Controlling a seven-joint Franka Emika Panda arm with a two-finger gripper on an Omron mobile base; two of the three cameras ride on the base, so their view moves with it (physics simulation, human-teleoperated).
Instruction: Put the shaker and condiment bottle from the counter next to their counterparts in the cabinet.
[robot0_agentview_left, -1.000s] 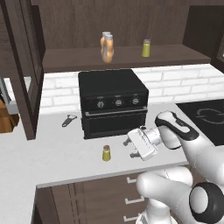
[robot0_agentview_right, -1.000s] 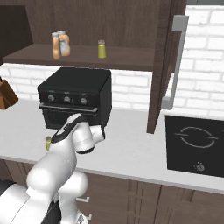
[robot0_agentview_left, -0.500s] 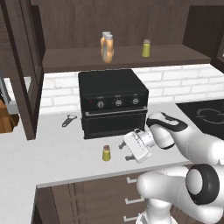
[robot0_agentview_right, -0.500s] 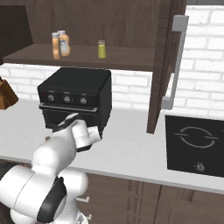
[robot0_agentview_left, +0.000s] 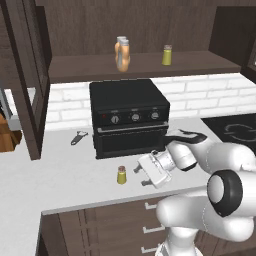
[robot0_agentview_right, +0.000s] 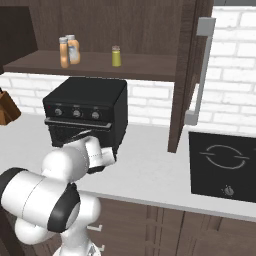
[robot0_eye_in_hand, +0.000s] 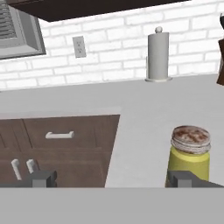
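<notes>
A white brick wall (robot0_agentview_left: 210, 97) backs the room ahead of me. A black toaster oven (robot0_agentview_left: 129, 116) stands against it, with a black cooktop (robot0_agentview_right: 222, 164) off to the right. Below sit dark brown drawers (robot0_eye_in_hand: 61, 146) with pale handles. A paper towel roll (robot0_eye_in_hand: 158, 54) stands by the wall, near an outlet (robot0_eye_in_hand: 79, 46).

shaker (robot0_agentview_left: 121, 174) on counter (robot0_agentview_left: 65, 175) (before toaster oven (robot0_agentview_left: 129, 116)), twin on shelf (robot0_agentview_left: 150, 65)
</notes>
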